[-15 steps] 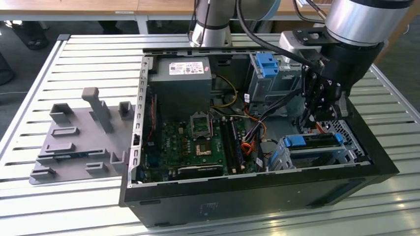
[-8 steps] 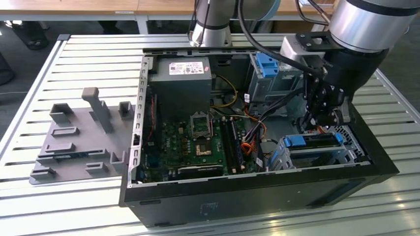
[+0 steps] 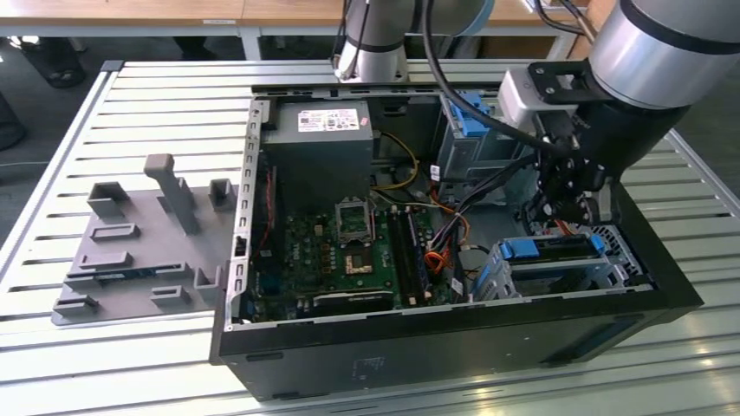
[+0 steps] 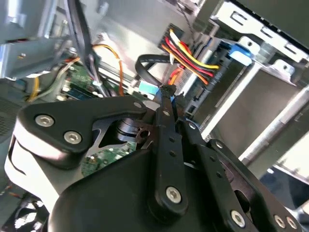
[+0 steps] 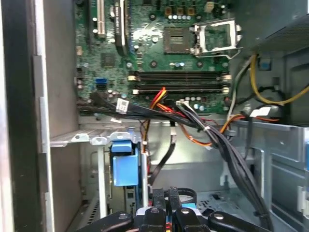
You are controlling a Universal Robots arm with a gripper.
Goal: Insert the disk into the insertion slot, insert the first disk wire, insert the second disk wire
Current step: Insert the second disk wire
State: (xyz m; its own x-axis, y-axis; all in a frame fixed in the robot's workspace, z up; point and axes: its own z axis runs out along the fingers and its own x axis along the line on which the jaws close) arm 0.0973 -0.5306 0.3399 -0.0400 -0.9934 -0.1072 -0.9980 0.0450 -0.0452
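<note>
The black 2-fingered claw (image 4: 166, 92) is clenched on a thin cable end beside the red-yellow-black wire bundle (image 4: 190, 58), aimed at the connector edge of the silver-grey, blue-framed disk (image 3: 553, 249), which sits in the light grey perforated metal slot (image 3: 578, 270) at the open black computer case's (image 3: 463, 334) 4 o'clock.

You've got matt black metal gripper (image 4: 166, 94) links, glossy blue plastic on disk (image 3: 553, 248), perforated grey sheet-metal insertion slot (image 3: 509, 279), slatted metal table (image 3: 139, 104).
</note>
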